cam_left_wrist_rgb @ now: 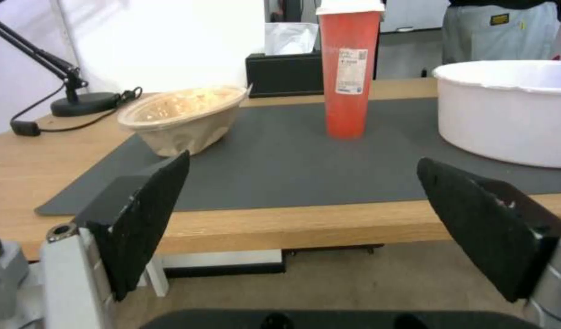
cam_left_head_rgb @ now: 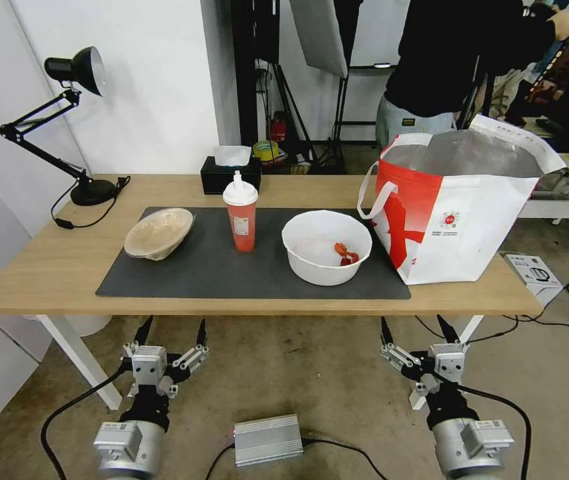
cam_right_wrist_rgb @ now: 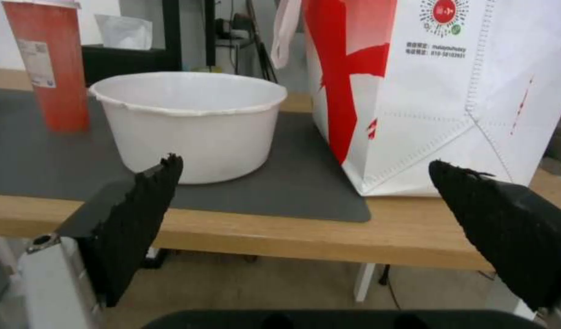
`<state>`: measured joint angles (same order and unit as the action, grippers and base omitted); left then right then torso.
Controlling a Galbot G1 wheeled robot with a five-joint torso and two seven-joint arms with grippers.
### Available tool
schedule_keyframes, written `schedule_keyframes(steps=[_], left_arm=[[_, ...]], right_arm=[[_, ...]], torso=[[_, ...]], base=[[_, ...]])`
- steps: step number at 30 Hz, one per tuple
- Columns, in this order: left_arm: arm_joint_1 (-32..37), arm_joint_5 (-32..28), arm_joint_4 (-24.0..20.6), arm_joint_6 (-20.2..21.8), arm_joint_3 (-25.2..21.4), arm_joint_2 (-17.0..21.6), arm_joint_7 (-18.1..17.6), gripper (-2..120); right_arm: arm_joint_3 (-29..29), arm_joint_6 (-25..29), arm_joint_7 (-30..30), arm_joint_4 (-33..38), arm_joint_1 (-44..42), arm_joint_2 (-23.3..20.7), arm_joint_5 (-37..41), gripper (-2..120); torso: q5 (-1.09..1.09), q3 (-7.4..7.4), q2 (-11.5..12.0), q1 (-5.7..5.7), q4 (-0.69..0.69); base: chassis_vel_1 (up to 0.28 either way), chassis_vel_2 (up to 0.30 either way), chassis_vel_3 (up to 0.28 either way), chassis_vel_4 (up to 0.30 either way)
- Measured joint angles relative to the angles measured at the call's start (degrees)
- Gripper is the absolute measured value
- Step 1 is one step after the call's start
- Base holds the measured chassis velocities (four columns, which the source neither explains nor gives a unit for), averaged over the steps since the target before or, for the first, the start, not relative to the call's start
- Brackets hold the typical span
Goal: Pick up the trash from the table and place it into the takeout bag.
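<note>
On the table (cam_left_head_rgb: 51, 273), a dark grey mat (cam_left_head_rgb: 217, 273) carries three pieces of trash: a shallow beige bowl (cam_left_head_rgb: 159, 233) tilted slightly at the left, a red cup with a white domed lid (cam_left_head_rgb: 241, 213) in the middle, and a large white bowl (cam_left_head_rgb: 326, 247) with red scraps at the right. The takeout bag (cam_left_head_rgb: 457, 213) stands open at the table's right end. My left gripper (cam_left_head_rgb: 172, 332) and right gripper (cam_left_head_rgb: 419, 328) both hang open and empty in front of the table's front edge. The wrist views show the beige bowl (cam_left_wrist_rgb: 183, 116), cup (cam_left_wrist_rgb: 349, 68), white bowl (cam_right_wrist_rgb: 192, 121) and bag (cam_right_wrist_rgb: 439, 91).
A black desk lamp (cam_left_head_rgb: 64, 127) stands at the back left with its cord on the wood. A black tissue box (cam_left_head_rgb: 231, 173) sits behind the cup. A silver box (cam_left_head_rgb: 267, 439) lies on the floor between my arms. A person stands behind the bag.
</note>
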<state>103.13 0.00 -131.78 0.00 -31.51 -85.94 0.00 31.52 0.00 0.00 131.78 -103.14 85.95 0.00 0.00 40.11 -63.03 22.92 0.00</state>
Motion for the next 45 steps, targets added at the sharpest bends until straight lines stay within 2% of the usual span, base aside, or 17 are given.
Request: schedule_keyframes(steps=[25, 28, 32, 33, 37, 38, 41, 44, 45], left_arm=[[0.0, -0.2, -0.1, 0.1, 0.0, 0.0, -0.1, 100], [0.2, -1.9, -1.3, 1.1, 0.2, 0.5, -1.8, 100], [1.3, -10.0, -7.0, 6.2, 1.1, 3.0, -9.7, 100], [1.3, -10.0, -7.0, 6.2, 1.1, 3.0, -9.7, 100], [2.4, -18.7, -11.5, 11.5, 2.2, 5.7, -18.0, 100], [2.4, -18.7, -11.5, 11.5, 2.2, 5.7, -18.0, 100], [1.9, -21.5, -11.8, 11.4, 2.3, 6.3, -18.9, 100], [1.9, -21.6, -11.8, 11.3, 2.4, 6.3, -18.9, 100], [1.8, -21.6, -11.8, 11.0, 2.4, 6.3, -18.9, 100]], right_arm=[[0.0, -0.1, 0.0, 0.0, 0.1, -0.1, 0.1, 100], [-0.5, -1.6, 0.5, 0.5, 1.0, -1.4, 1.1, 100], [-2.6, -8.8, 2.9, 3.3, 5.7, -7.3, 6.1, 100], [-2.6, -8.8, 2.9, 3.3, 5.7, -7.3, 6.1, 100], [-4.9, -16.4, 5.5, 6.2, 10.6, -13.5, 11.2, 100], [-4.9, -16.4, 5.5, 6.2, 10.6, -13.5, 11.2, 100], [-6.5, -21.7, 7.4, 8.2, 14.1, -17.9, 15.0, 100], [-6.7, -22.4, 7.6, 8.5, 15.0, -19.0, 15.4, 100], [-7.2, -23.7, 7.9, 8.9, 15.7, -20.1, 16.3, 100]], torso=[[0.0, 0.0, 0.0, 0.0, 0.0], [-0.01, 0.0, 0.0, 0.0, -0.02], [0.0, 0.0, 0.0, 0.0, 0.0], [0.0, 0.0, 0.0, 0.0, 0.0], [0.02, 0.0, 0.0, 0.0, 0.01], [0.02, 0.0, 0.0, 0.0, 0.01], [0.0, 0.0, 0.0, 0.0, 0.0], [-0.02, 0.01, 0.0, 0.0, 0.04], [0.04, 0.01, 0.0, 0.0, -0.02]], base=[[0.0, 0.0, 0.0, 0.0], [0.0, 0.0, 0.0, 0.0], [0.0, 0.0, 0.0, 0.0], [0.0, 0.0, 0.0, 0.0], [0.0, 0.0, 0.0, 0.0], [0.0, 0.0, 0.0, 0.0], [0.0, 0.0, 0.0, 0.0], [0.0, 0.0, 0.0, 0.0], [0.0, 0.0, 0.0, 0.0]])
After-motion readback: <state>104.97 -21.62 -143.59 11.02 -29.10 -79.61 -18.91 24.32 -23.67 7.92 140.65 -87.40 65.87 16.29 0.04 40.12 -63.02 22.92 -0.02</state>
